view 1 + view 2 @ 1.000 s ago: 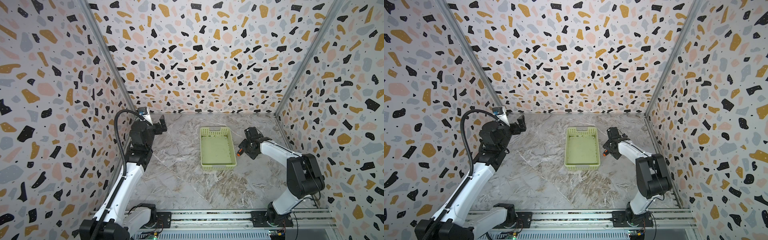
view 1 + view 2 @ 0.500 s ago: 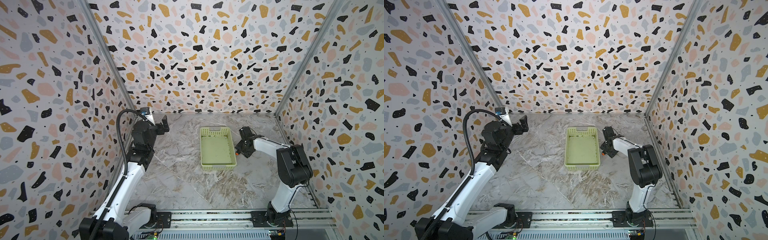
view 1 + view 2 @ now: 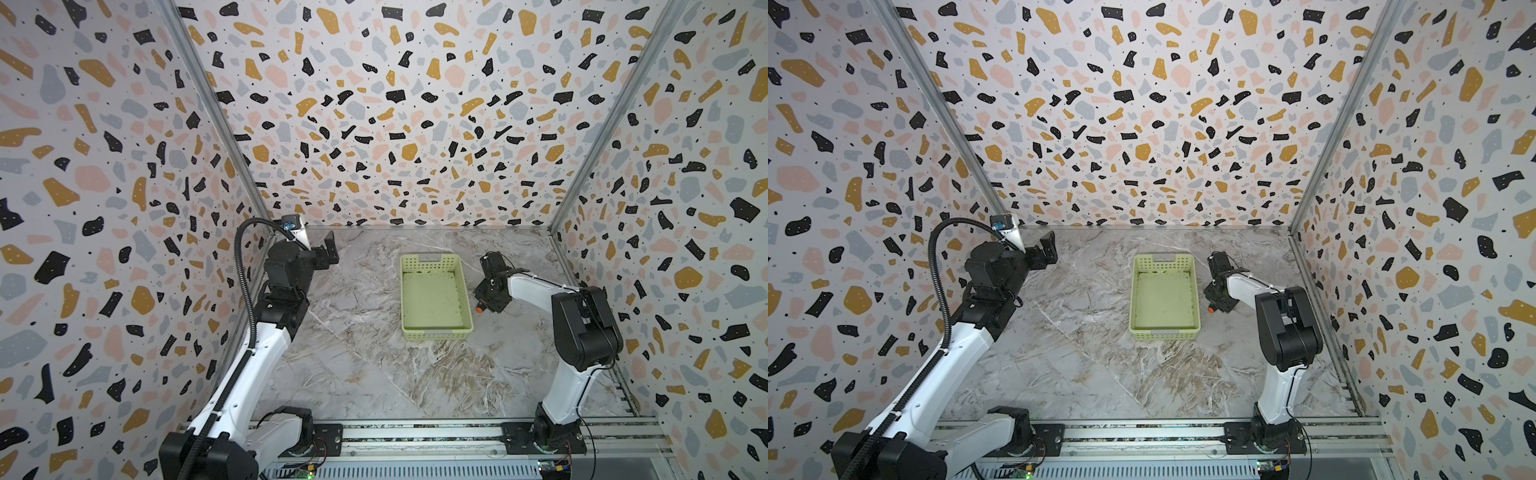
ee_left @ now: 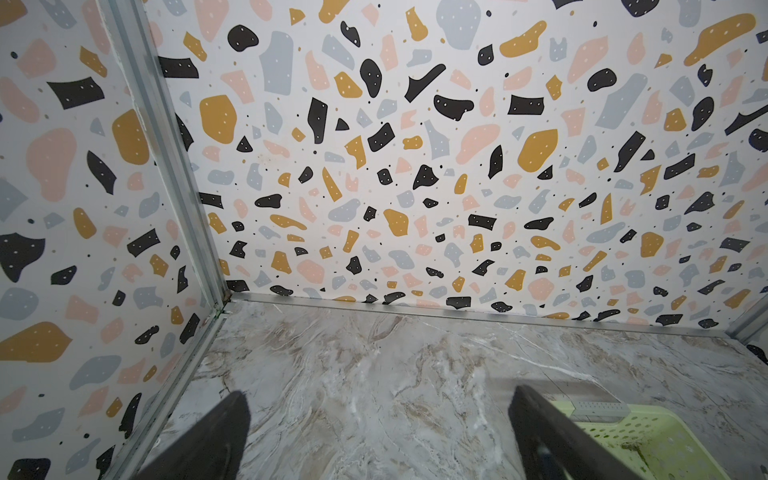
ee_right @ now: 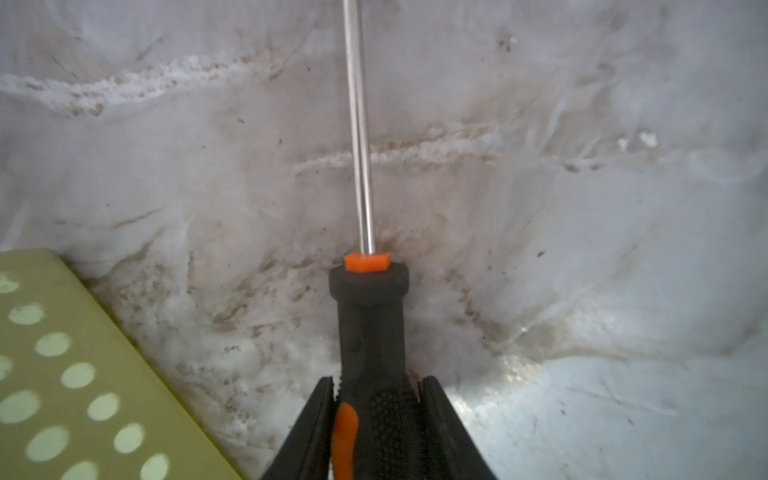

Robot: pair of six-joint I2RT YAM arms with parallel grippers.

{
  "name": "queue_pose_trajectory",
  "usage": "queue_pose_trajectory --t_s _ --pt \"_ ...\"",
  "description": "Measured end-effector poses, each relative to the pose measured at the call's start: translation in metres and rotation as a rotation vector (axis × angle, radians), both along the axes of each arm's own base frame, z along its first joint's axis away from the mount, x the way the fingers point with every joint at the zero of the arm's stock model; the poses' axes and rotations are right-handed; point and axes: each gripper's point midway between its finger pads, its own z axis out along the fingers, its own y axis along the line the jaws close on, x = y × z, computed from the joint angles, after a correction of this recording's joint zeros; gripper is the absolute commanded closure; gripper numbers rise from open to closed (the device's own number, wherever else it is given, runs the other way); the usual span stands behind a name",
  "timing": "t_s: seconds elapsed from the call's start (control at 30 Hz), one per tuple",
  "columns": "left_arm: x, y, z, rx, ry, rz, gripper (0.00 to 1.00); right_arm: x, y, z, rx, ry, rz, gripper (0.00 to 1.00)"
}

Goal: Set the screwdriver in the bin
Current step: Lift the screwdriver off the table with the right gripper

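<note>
The right gripper is clamped on the handle of the screwdriver, presumably because the handle offers thicker purchase than the thin shaft; the screwdriver sits low, just beside the bin, outside its long wall; the left gripper stands spread and empty, well apart from the bin, likely to leave the approach free.

One bin. One screwdriver, just beside bin. Two grippers: left gripper well apart from bin, right gripper just beside bin.
</note>
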Motion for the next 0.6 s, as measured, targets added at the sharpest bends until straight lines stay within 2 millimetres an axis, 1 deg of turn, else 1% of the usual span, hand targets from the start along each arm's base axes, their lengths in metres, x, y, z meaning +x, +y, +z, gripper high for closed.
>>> queue_pose_trajectory --t_s 0.07,0.1,0.2,0.27,0.37,0.6 --pt "0.000 0.000 0.000 0.000 0.000 0.000 0.00 0.000 -0.001 0.000 -0.007 -0.001 0.006 0.76" --pt "0.000 0.000 0.000 0.000 0.001 -0.001 0.00 0.000 -0.002 0.000 -0.014 -0.002 0.011 0.79" --pt "0.001 0.000 -0.002 0.001 0.005 -0.001 0.00 -0.001 -0.006 0.003 -0.044 -0.002 0.026 0.81" --pt "0.002 0.000 -0.003 0.001 0.009 -0.001 0.00 -0.002 -0.010 0.009 -0.068 -0.010 0.036 0.81" --pt "0.003 -0.001 -0.006 0.002 0.016 -0.001 0.00 -0.002 -0.016 0.025 -0.104 -0.040 0.058 0.81" --pt "0.003 -0.001 -0.006 0.002 0.019 -0.001 0.00 -0.002 -0.025 0.072 -0.158 -0.146 0.100 0.80"
